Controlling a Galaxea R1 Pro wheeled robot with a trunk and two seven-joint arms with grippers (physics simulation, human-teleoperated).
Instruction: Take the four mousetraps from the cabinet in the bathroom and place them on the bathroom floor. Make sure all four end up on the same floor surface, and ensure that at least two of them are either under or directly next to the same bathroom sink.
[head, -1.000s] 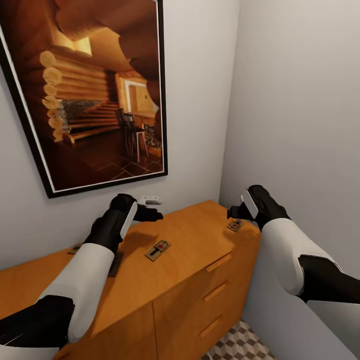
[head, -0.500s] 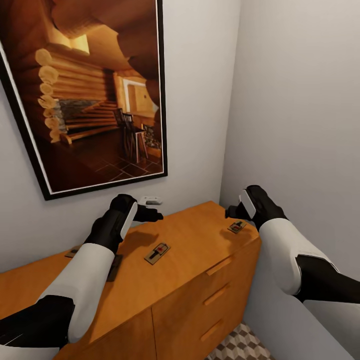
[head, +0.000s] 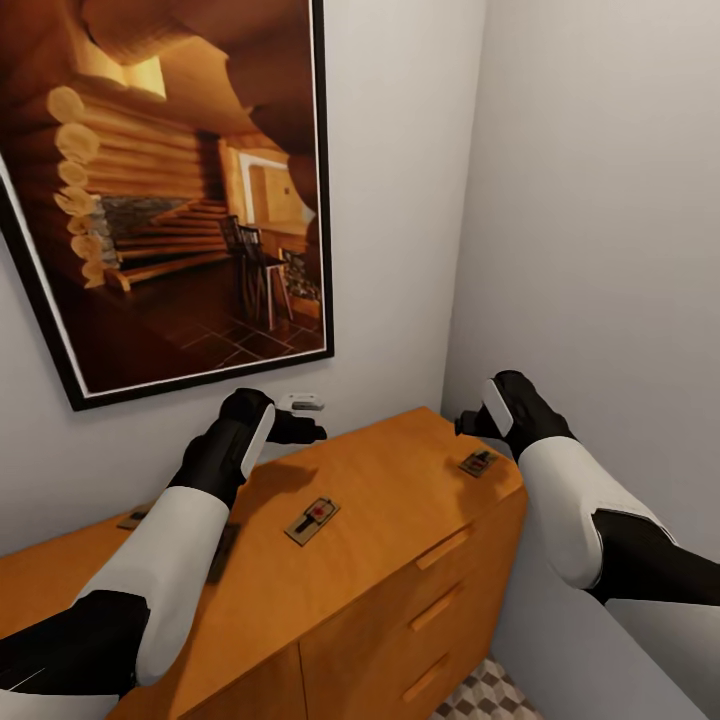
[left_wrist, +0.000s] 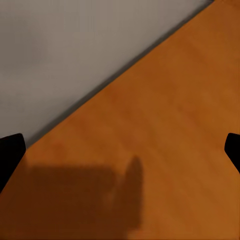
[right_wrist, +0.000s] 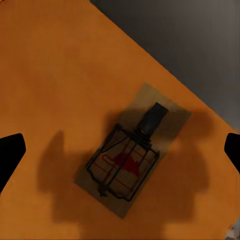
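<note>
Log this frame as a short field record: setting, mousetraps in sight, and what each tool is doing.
setting: corner with orange-brown cabinet, framed cabin picture on the wall
mousetraps: all on the cabinet top; middle mousetrap, corner mousetrap, two more partly hidden by the left arm
left tool: open, above bare cabinet top near the wall, holding nothing
right tool: open, above the corner mousetrap, not gripping
bathroom floor: cube-pattern tiles, no traps on the part seen

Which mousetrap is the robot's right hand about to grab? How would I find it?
Find the orange-brown cabinet under the big framed picture. Go to its top's far corner by the side wall, below the right gripper. That mousetrap lies alone there, while another one sits mid-top.
</note>
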